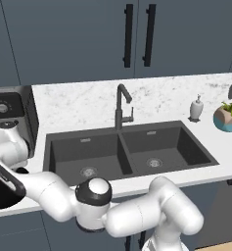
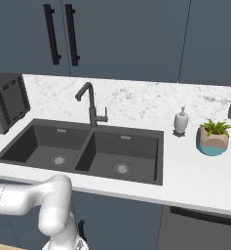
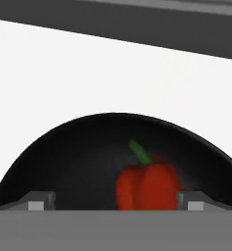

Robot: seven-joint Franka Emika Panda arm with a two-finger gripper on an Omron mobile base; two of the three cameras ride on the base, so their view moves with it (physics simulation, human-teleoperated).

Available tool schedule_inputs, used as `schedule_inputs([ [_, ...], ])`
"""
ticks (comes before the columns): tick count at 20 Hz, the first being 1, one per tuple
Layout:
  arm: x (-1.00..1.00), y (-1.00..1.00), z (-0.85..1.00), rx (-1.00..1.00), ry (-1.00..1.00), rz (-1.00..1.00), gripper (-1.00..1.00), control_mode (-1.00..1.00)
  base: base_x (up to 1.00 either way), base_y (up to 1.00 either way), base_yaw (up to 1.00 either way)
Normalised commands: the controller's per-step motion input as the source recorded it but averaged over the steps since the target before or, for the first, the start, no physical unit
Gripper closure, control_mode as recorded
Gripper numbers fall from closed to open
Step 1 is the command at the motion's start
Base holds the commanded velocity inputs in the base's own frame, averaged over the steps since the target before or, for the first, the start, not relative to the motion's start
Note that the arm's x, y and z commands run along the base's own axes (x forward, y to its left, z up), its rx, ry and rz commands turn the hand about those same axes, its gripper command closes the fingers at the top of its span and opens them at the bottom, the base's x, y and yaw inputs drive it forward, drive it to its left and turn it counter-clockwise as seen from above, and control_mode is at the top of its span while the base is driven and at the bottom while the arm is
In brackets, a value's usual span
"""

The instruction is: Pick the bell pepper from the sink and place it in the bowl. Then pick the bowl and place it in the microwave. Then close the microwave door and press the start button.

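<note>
Bell pepper (image 3: 148, 188) lies in bowl (image 3: 78, 157), seemingly between the open claw (image 3: 115, 202) tips.

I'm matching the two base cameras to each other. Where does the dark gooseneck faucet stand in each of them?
Left base view: the dark gooseneck faucet stands just above centre, behind the divider of the dark grey double-basin sink.
Right base view: the faucet stands left of centre, behind that same divider.
Shared landmark: the small white soap dispenser on the counter, right of the sink.
</note>
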Motion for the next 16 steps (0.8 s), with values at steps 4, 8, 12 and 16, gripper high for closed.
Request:
schedule_inputs([
  [4,-0.38,0.00,0.21,0.00,-0.01,-0.03,-1.00,-1.00,0.00,0.00,0.00],
  [8,-0.43,-0.03,0.37,0.00,0.00,-0.06,-1.00,-1.00,0.00,0.00,0.00],
  [12,-0.45,-0.39,0.29,0.00,-0.02,-0.07,-1.00,-1.00,0.00,0.00,0.00],
  [16,-0.41,-0.57,0.18,0.00,-0.02,-0.04,-1.00,-1.00,0.00,0.00,0.00],
])
